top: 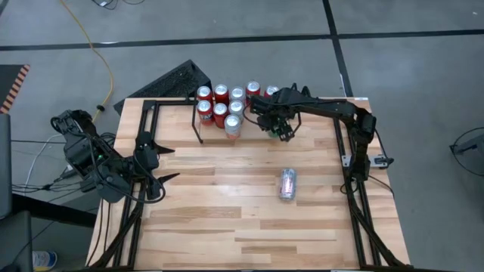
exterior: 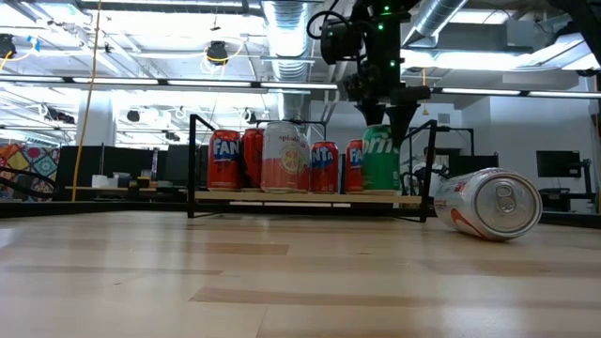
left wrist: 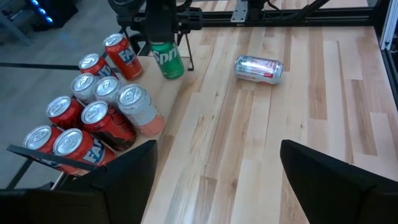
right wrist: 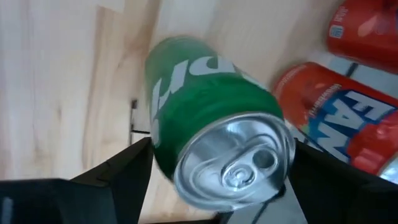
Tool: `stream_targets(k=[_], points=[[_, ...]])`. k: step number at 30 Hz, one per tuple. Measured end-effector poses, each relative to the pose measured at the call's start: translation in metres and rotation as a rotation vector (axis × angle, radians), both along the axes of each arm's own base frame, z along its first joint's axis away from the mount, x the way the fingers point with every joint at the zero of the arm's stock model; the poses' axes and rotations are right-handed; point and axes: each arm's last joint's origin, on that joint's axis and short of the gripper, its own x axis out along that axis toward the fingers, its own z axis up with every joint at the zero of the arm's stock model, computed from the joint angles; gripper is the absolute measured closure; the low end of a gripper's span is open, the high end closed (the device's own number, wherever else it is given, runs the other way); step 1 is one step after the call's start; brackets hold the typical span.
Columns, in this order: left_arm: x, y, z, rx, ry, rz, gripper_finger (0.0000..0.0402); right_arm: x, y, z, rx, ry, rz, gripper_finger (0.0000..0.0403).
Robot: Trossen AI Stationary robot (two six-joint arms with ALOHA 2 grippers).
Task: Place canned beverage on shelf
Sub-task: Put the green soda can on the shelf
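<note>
The shelf [exterior: 310,197], a low black wire rack, stands at the table's far edge and holds several red cans [top: 212,102] and a pale pink can [exterior: 285,157]. A green can [exterior: 380,160] stands upright at the shelf's right end. My right gripper [right wrist: 217,155] points steeply down over it, open, one finger on each side of the can's top rim [right wrist: 236,162]. A silver can [top: 288,183] lies on its side on the table, right of centre. My left gripper [top: 175,164] waits open at the table's left edge, holding nothing. My right gripper comes at the green can's top end [right wrist: 186,149] from above, a finger on either side. Whether the fingers touch the can's wall, I cannot tell. The can stands upright with its base on the shelf [exterior: 380,192].
Black rails [top: 355,189] run along the table's left and right edges. A black computer case lies on the floor beyond the far edge. The wooden table [top: 227,219] shows bare boards in its middle and near half, apart from the silver can [exterior: 488,204].
</note>
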Motion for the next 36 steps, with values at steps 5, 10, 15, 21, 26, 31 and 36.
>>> stream_targets(k=[5, 10, 15, 21, 26, 31, 36], points=[[0.0, 0.0, 0.0, 0.006, -0.005, 0.006, 0.0077, -0.002, -0.001, 0.002, -0.078, 0.07, 0.06, 0.0068], [0.0, 0.0, 0.0, 0.013, -0.01, 0.014, 0.0077, 0.0, 0.002, 0.002, -0.092, 0.105, 0.135, 0.0068], [0.0, 0.001, 0.0, 0.018, -0.005, 0.014, 0.0077, 0.002, 0.009, 0.003, -0.165, 0.137, 0.156, 0.0068], [-0.001, 0.001, -0.001, 0.021, 0.001, 0.019, 0.0077, 0.003, 0.02, 0.007, -0.171, 0.061, 0.047, 0.0068], [-0.001, 0.001, -0.001, 0.02, -0.001, 0.021, 0.0077, 0.004, 0.026, 0.006, -0.106, -0.041, -0.126, 0.0068], [-0.001, 0.001, -0.001, 0.018, -0.002, 0.022, 0.0077, 0.001, 0.017, 0.007, -0.032, -0.124, -0.298, 0.0068], [-0.001, 0.001, -0.001, 0.01, -0.006, 0.027, 0.0077, -0.002, -0.002, 0.006, -0.036, -0.224, -0.504, 0.0068]])
